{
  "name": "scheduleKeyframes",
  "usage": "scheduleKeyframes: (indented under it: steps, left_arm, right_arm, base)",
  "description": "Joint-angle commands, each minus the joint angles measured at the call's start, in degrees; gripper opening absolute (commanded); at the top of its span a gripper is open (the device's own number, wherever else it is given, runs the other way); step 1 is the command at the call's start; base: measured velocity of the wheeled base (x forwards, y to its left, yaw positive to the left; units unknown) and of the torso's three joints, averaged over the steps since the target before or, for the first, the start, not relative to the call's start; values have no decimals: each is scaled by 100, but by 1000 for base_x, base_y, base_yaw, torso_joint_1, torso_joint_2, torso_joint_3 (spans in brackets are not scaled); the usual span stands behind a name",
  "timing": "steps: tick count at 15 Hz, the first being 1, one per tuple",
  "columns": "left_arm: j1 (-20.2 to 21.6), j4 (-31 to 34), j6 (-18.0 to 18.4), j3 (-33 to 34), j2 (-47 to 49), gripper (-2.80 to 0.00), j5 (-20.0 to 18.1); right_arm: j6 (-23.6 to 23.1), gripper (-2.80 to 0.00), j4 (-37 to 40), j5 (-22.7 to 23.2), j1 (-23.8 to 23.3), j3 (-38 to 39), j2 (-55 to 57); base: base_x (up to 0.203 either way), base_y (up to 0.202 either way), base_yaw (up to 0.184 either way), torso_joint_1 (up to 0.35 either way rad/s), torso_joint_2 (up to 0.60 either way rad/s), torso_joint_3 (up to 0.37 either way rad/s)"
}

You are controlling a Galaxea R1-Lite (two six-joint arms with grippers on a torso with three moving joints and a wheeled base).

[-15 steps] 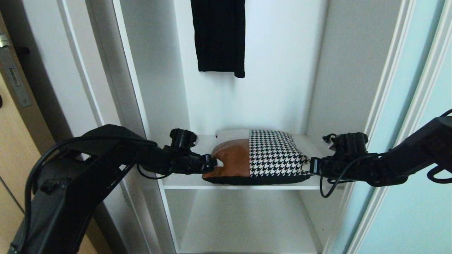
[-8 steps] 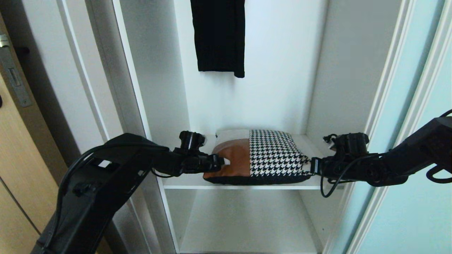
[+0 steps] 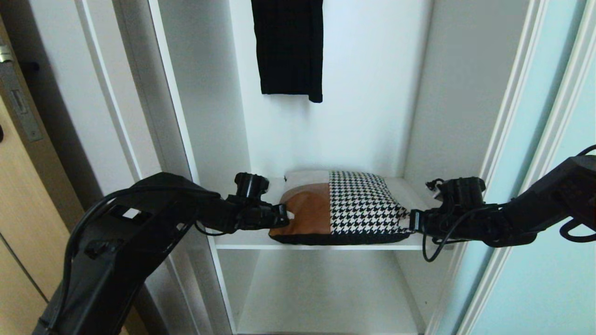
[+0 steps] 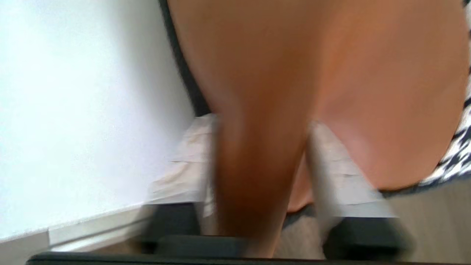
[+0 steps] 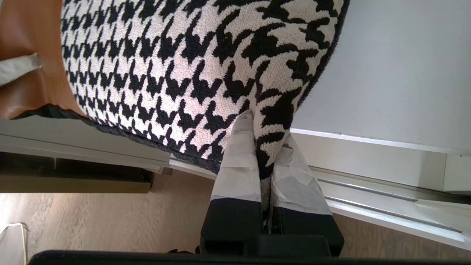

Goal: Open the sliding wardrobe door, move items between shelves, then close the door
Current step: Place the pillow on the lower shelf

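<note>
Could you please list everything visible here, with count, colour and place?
patchwork cushion: one, tan, houndstooth and charcoal, on upper shelf.
shelves: two, white; lower shelf below.
hanging garment: one, black, above cushion.
sliding wardrobe door: one, aqua glass, slid right.
wooden door: one, light wood, far left.
left gripper: black, fingers astride cushion's tan corner.
right gripper: black, shut on houndstooth corner.
</note>
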Motion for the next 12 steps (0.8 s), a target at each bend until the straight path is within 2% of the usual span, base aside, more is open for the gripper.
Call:
scheduleKeyframes:
  steps: [1, 3, 5, 7, 12]
  left_arm:
    - [-28, -13, 4, 165, -133, -280, -12]
    - [-100, -109, -42, 183, -128, -280, 17]
    - [-166, -403, -51, 189, -112, -280, 426]
    - [-270, -409, -51, 219, -213, -280, 824]
    - [-505, -464, -108, 1047, -1129, -280, 889]
  right_arm:
    - [10, -280, -15, 12, 4, -1, 65]
    - [-8, -280, -15, 12, 22, -27, 65]
    - [-31, -280, -15, 8, 22, -24, 43]
    - [-26, -280, -15, 9, 22, 21, -41]
    - [-11, -280, -119, 20, 78, 606, -655]
  base:
    - [0, 0, 0, 0, 0, 0]
    - [0, 0, 0, 0, 0, 0]
    - [0, 0, 0, 0, 0, 0]
    - [0, 0, 0, 0, 0, 0]
    - [0, 0, 0, 0, 0, 0]
